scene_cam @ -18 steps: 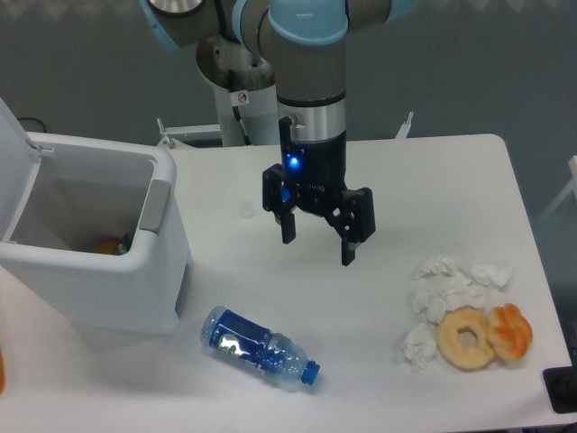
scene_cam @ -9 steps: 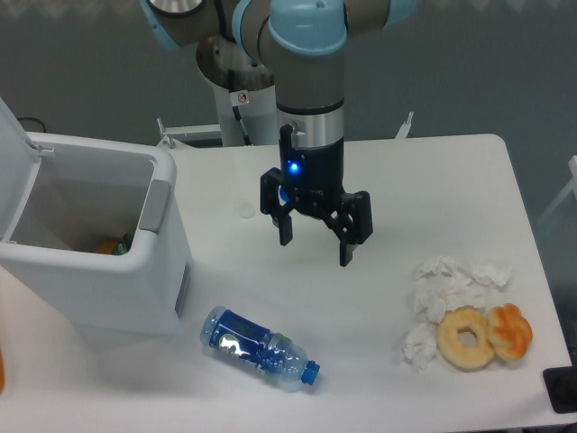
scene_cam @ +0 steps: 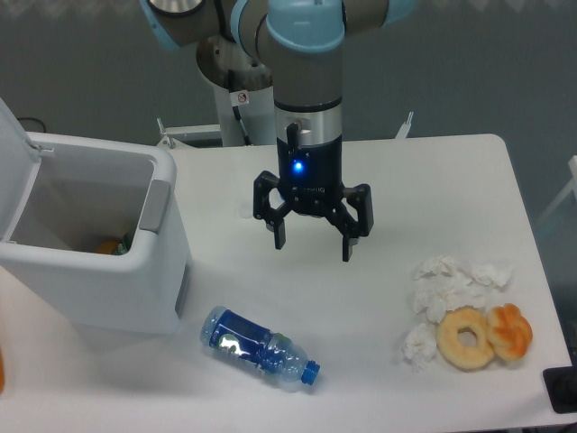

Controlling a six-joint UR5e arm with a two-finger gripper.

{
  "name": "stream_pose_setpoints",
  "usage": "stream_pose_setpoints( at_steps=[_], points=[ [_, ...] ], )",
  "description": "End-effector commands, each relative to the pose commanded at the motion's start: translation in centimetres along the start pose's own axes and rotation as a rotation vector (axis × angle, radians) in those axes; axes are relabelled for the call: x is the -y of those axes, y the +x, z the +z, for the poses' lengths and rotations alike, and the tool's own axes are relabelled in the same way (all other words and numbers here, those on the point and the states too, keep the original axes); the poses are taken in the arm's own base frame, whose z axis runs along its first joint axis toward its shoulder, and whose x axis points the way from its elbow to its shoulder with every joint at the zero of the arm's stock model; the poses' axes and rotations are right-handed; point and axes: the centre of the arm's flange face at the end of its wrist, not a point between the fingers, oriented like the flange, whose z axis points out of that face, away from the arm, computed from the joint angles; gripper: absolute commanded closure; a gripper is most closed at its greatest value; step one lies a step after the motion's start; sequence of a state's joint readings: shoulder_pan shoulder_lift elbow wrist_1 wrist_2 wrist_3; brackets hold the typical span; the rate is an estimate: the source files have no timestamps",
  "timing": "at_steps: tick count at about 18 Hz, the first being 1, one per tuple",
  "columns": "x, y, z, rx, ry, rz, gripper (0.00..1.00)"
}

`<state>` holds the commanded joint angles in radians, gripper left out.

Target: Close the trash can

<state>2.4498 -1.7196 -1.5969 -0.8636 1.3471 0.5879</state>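
The white trash can [scene_cam: 135, 271] stands at the table's left side with its top open. Its lid [scene_cam: 16, 158] is swung up at the far left edge of the view, and a grey latch panel [scene_cam: 156, 206] shows on the right rim. Something orange lies at the bottom inside. My gripper [scene_cam: 313, 246] hangs over the middle of the table, well right of the can, open with nothing between its fingers.
A blue-labelled plastic bottle [scene_cam: 260, 348] lies on its side in front of the can. Crumpled white tissues [scene_cam: 451, 287] and two doughnuts [scene_cam: 482, 336] sit at the right front. The robot's base [scene_cam: 236, 99] stands behind the table.
The gripper has drifted slightly left and turned about its vertical axis, so its fingers now stand more level across the view. Nothing else moved.
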Motion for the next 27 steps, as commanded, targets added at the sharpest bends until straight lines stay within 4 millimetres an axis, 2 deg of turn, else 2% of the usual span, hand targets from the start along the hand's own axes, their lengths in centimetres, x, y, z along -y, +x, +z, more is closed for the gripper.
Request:
stream_pose_setpoints(
  at_steps=[3,7,10,13,17,22,27],
  points=[
    [1.3,0.9,-1.3,-0.048,0.055,-0.136,0.0],
    [3.6,5.0,-3.5,-0.108,0.102,-0.296,0.0],
    [4.7,9.3,-5.1,-0.154,0.118,-0.356,0.0],
    [5.4,11.9,-8.1,-0.176,0.154,-0.4,0.0],
    [6.0,15.7,-11.3,-0.289,0.197,-0.409,0.0],
    [6.2,18.5,-15.5,-0.469,0.25,-0.442,0.0],
    [6.0,20.6,-18.6,-0.578,0.285,-0.416,0.0]
  ],
)
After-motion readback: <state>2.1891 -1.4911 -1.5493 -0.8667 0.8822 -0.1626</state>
